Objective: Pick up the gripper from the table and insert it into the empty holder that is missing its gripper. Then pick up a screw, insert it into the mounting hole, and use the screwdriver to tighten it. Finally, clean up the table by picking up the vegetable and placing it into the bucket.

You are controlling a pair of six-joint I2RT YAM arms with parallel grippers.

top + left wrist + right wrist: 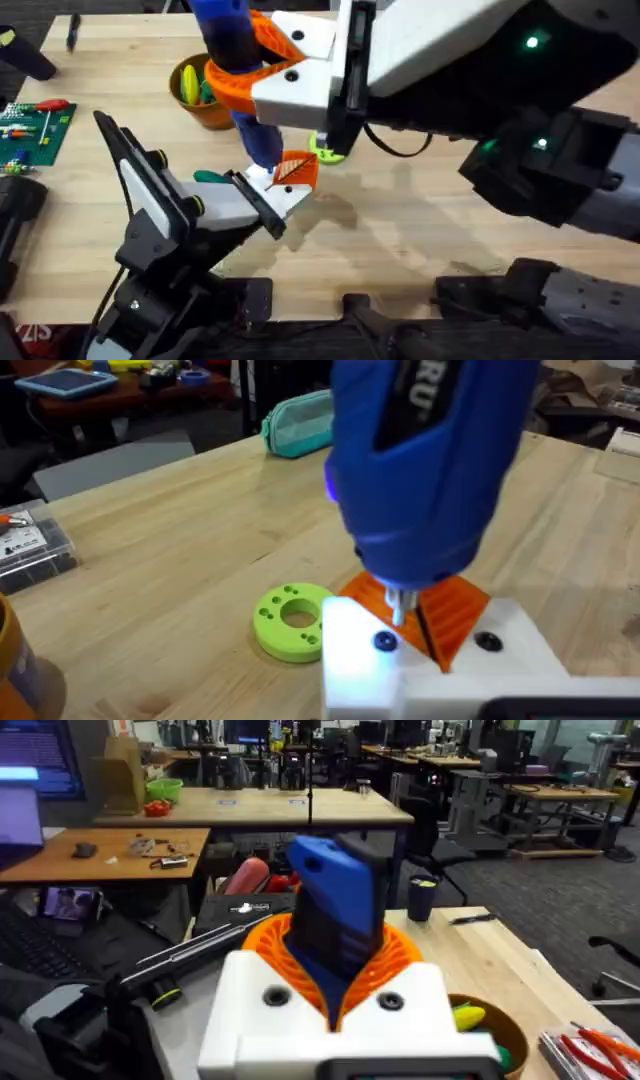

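Observation:
The blue screwdriver [238,70] stands nearly upright over the table's middle, held between the orange fingers of my right gripper [290,78]. In the right wrist view the screwdriver [335,910] rises between the orange fingers [270,1010]. Its tip [400,605] hangs just above a dark screw [385,642] sitting in the white holder [350,660] of my left gripper [432,628]. The orange gripper [455,605] sits in that holder, the fingers closed together. The bucket [205,108] stands behind, with a yellow vegetable [188,85] inside.
A lime-green ring [292,622] lies just beyond the left gripper. A green parts mat with a red-handled tool [40,115] is at the far left, and a clear parts box [30,545] sits beside it. A teal pouch [300,422] rests at the table's far edge.

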